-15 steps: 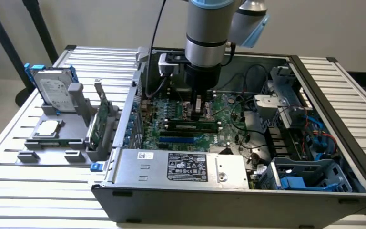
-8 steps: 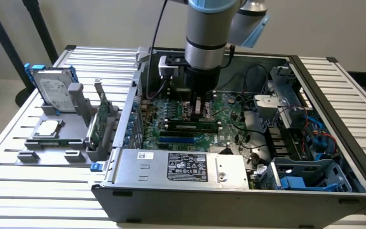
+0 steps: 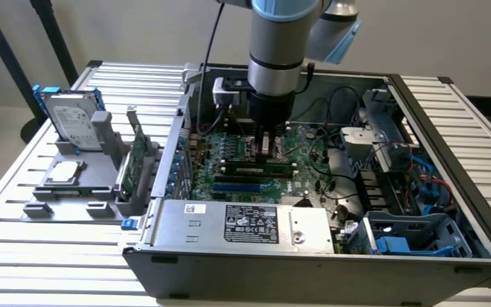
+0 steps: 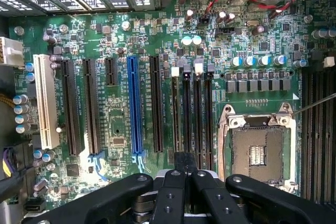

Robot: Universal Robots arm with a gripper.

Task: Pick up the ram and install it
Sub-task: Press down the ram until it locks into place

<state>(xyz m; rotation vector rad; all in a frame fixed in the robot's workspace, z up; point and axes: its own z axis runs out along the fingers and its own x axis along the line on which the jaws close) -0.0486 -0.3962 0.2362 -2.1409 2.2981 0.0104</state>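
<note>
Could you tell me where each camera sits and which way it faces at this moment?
Exterior view: off the arm, above and in front of the open computer case, looking down into it; the arm and end effector show over the motherboard.
Wrist view: on the wrist, looking straight down at the motherboard; the shut end effector shows at the ram.
Shared: motherboard, end effector.

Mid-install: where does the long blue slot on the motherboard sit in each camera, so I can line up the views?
Exterior view: the blue slot lies between the gripper and the silver power supply.
Wrist view: the blue slot runs between two black slots.
Shared landmark: the gripper, jaws shut.
</note>
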